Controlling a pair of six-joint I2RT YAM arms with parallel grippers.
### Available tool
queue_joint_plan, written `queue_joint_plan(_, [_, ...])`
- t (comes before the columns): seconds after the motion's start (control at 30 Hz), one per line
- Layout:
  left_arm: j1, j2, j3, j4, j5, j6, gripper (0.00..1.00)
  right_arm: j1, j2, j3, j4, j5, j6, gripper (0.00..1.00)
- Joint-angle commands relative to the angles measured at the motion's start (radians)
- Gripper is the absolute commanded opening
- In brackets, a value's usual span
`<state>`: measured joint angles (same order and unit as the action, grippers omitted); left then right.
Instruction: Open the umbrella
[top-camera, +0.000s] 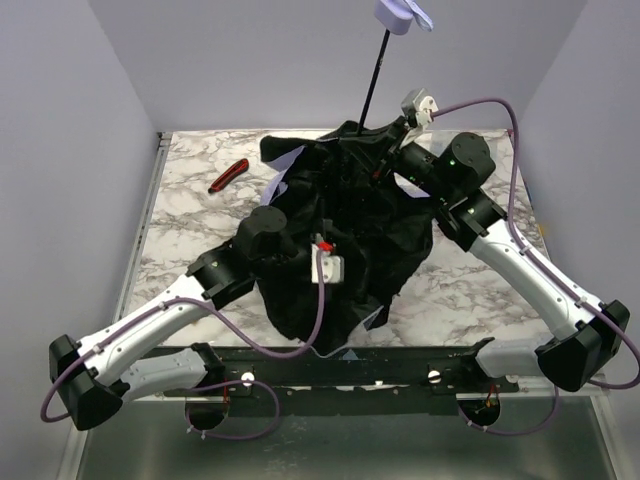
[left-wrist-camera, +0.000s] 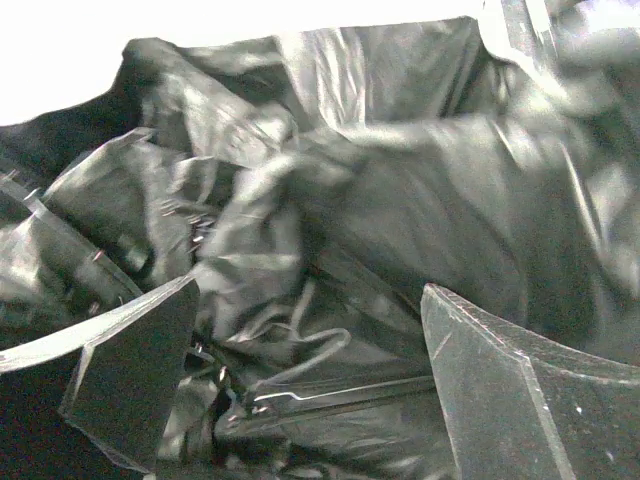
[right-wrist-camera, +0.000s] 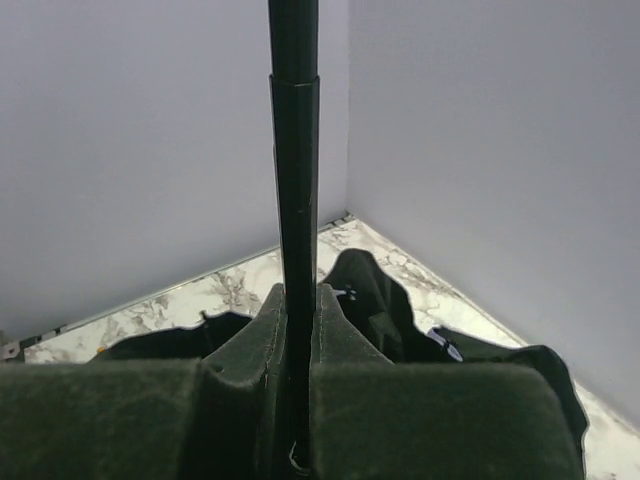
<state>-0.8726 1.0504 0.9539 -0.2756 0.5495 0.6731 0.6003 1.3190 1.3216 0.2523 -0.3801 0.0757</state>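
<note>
The umbrella (top-camera: 372, 225) hangs in loose folds with its black lining showing above the marble table (top-camera: 190, 215), and pale edges peek out at the left. Its thin black shaft (top-camera: 376, 75) rises to the small lavender handle (top-camera: 398, 15) at the top. My right gripper (top-camera: 380, 150) is shut on the shaft low down, just above the fabric; in the right wrist view the shaft (right-wrist-camera: 295, 150) stands up out of that gripper (right-wrist-camera: 297, 340). My left gripper (top-camera: 322, 232) is over the middle of the fabric. In the left wrist view it (left-wrist-camera: 310, 385) is open, with black fabric and a thin rib (left-wrist-camera: 330, 392) between its fingers (left-wrist-camera: 130, 380).
A red-handled cutter (top-camera: 228, 176) lies on the table at the back left, apart from the umbrella. Grey walls close in the table at the back and both sides. The marble corner (right-wrist-camera: 390, 255) shows behind the shaft.
</note>
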Motion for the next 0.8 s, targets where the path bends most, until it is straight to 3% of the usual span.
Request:
queue_joint_plan(0.0, [0.07,-0.074,0.068,0.089,-0.042,-0.27,0.87,-0.006,-0.069,-0.031,0.103,-0.009,-0.065,0.0])
queue_joint_plan(0.1, [0.105,-0.078,0.093,0.12,-0.127,-0.312,0.75,-0.006,-0.075,-0.045,0.096,-0.014,-0.095,0.0])
queue_joint_plan(0.43, [0.11,0.032,0.133,0.104,-0.304,-0.139,0.42,-0.005,-0.059,-0.026,0.093,-0.016,-0.015,0.0])
queue_joint_plan(0.63, [0.228,0.12,0.135,0.096,-0.463,-0.305,0.18,-0.006,-0.063,0.016,0.044,-0.032,-0.004,0.0])
queue_joint_plan(0.77, [0.35,0.127,0.124,0.046,-0.475,-0.449,0.19,-0.006,-0.067,0.024,0.017,-0.013,-0.007,0.0])
